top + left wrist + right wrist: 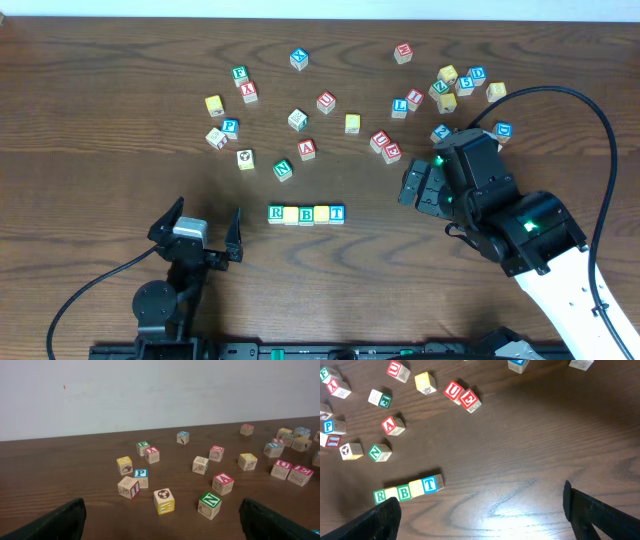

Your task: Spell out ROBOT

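Observation:
Five cubes stand in a touching row near the table's front middle: green R (276,212), a pale yellow cube (291,214), green B (306,214), a second pale yellow cube (321,213) and blue T (337,212). The right wrist view shows the same row, from R (379,495) to T (429,483). My left gripper (207,213) is open and empty, just left of the row. My right gripper (405,186) hovers open and empty to the right of the row, above bare wood (482,510). The row is outside the left wrist view, where the left gripper (162,526) holds nothing.
Loose cubes lie scattered across the far half of the table, among them a green N (283,169), a red A (307,149), a red U and E pair (460,395) and a dense cluster at the back right (455,85). A soccer-ball cube (164,500) sits ahead of the left gripper.

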You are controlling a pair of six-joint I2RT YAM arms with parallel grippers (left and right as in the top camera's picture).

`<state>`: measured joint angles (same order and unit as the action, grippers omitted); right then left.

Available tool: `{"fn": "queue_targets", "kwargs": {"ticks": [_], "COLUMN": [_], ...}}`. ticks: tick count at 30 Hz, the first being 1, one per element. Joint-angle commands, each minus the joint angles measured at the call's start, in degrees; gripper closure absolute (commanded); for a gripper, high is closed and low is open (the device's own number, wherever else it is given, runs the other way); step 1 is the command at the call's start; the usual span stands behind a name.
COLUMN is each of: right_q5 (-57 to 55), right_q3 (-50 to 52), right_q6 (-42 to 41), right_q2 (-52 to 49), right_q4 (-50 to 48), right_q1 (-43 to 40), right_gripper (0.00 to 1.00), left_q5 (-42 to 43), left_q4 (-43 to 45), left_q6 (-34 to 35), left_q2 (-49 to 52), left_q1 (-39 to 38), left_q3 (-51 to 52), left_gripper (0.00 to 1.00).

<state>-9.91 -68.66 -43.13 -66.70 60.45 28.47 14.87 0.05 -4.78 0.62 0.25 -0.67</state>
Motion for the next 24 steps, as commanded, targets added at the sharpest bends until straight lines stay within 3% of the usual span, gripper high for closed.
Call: {"fn": "queue_targets", "kwargs": {"ticks": [1, 18, 21, 24], "right_q5": [-0.68, -4.61, -5.64, -5.62], "right_q3": [-0.31, 0.07, 2.10, 6.95], "right_q6": [0.57, 0.59, 1.99, 9.22], "right_q2": [0.04, 3.13, 7.54, 13.49], "right_q4": [0.04, -0.48, -4.72, -14.51], "right_q1": [0.24, -0.37, -0.37, -0.37], "right_gripper": [0.01, 0.01, 0.01, 0.01], "left_q5": [0.96, 0.96, 0.96, 0.96], "left_q4": [-2.82, -2.82, -2.82, -2.82], "left_q6": [-0.35, -0.35, -0.35, -0.35], "left_q2": [-0.39, -0.39, -0.39, -0.39], "left_q1": [-0.17, -0.17, -0.17, -0.17], "left_q3": [0.44, 0.44, 0.44, 0.44], "left_gripper": [0.04, 0.04, 0.04, 0.04]}}
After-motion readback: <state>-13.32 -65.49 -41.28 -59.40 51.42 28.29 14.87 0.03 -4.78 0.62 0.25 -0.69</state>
